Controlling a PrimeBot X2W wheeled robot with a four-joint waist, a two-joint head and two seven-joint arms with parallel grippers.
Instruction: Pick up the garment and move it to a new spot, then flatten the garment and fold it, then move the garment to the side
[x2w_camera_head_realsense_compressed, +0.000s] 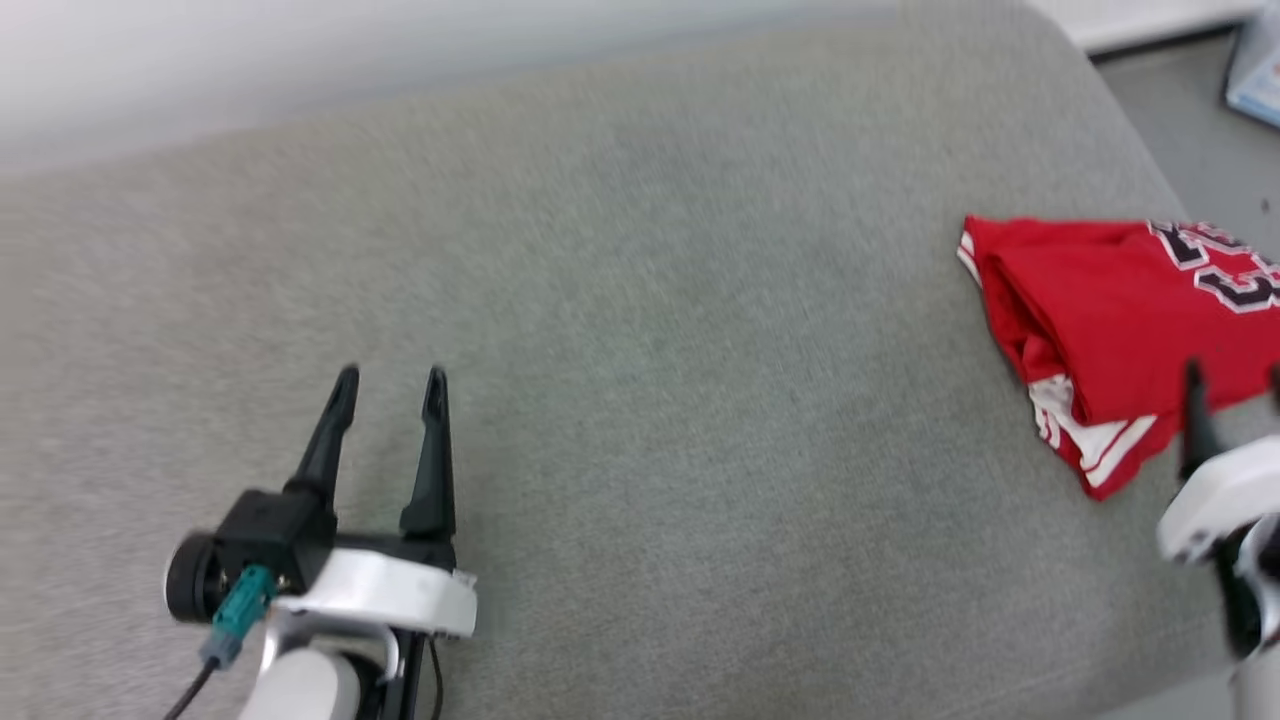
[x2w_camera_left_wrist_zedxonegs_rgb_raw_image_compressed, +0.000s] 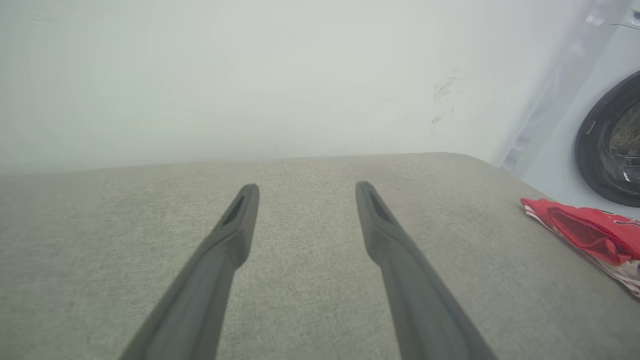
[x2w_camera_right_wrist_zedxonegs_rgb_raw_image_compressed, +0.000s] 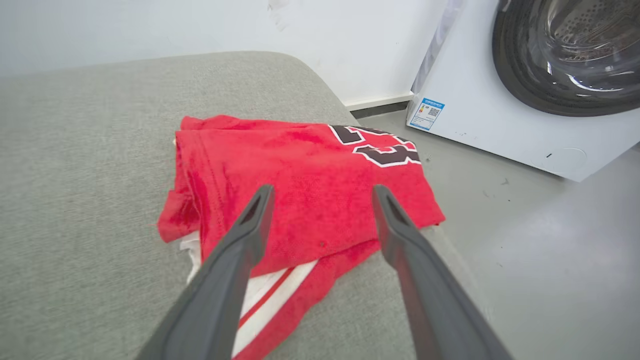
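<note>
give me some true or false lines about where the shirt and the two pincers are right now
1. The garment lies folded near the right end of the grey cushion. True.
2. The left pincer is shut on the garment. False: it is open over bare cushion, apart from the garment.
3. The right pincer is open and holds nothing. True.
4. The washing machine stands on the cushion. False: it stands on the floor beside it.
5. Black, white-outlined lettering shows on the garment. True.
</note>
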